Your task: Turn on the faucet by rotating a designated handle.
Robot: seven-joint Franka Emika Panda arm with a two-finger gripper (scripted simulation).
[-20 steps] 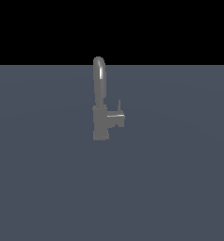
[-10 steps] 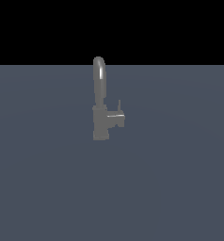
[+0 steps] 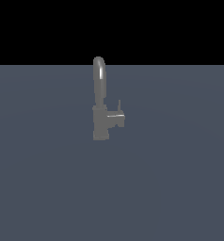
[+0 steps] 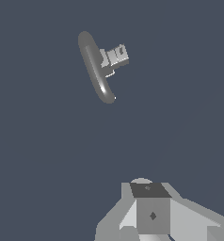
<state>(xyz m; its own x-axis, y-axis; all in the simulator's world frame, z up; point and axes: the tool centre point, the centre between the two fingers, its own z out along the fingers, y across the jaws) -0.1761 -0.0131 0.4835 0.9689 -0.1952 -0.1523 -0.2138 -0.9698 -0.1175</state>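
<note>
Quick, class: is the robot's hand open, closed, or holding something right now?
Hand: cannot be told; its fingertips are out of frame. It is holding nothing and is apart from the faucet.

A flat slate-blue surface (image 3: pixel 48 188) fills the exterior view from about the upper quarter down to the 6 o'clock edge, plain and unmarked. Above it, toward 12 o'clock, lies a solid black background band (image 3: pixel 180 28), the two meeting at a straight horizontal line. The wrist view shows the same bare slate-blue surface.
</note>
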